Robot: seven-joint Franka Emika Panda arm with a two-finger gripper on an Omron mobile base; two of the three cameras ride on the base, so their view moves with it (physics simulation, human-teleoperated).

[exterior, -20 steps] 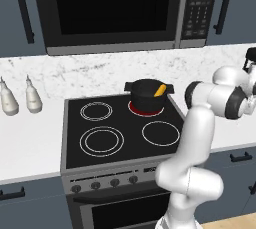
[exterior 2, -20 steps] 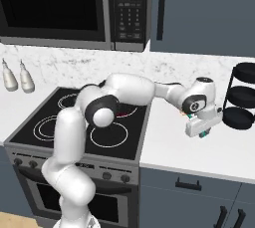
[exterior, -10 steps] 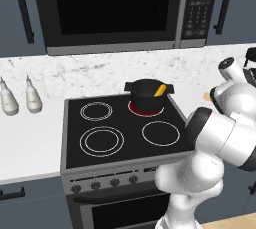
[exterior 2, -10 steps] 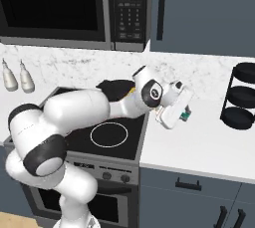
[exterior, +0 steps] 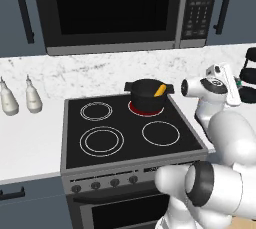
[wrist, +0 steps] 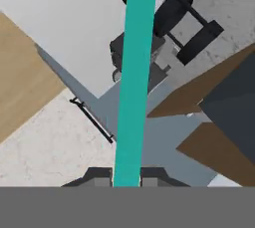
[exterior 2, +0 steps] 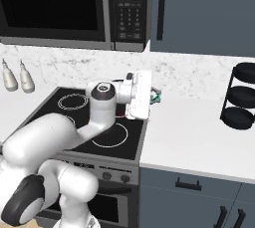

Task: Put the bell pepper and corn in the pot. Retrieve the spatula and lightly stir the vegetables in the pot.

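End effector (exterior 2: pixel 155 97) is clamped on the spatula (wrist: pixel 133 82): in the hand view the teal-green handle runs straight up from between the two finger tips and out the top edge. In the right base view a bit of green pokes out past the white hand, which is held in the air over the right edge of the stove (exterior 2: pixel 60 122), near the seam with the white table (exterior 2: pixel 199 142). In the left base view the hand sits at the far right, above the table beside the stove, with a green bit at its tip.

Pot (exterior: pixel 148 95) stands on the back right burner, which glows red under it. Something yellow-orange leans at the pot's rim on its right side; can't tell which vegetable it is. The other three burners are bare rings.

Two pale bottles (exterior: pixel 20 102) stand on the table left of the stove, against the marble backsplash. Black three-tier rack (exterior 2: pixel 241 97) stands at the far right of the table. Microwave (exterior: pixel 115 10) hangs above the stove.
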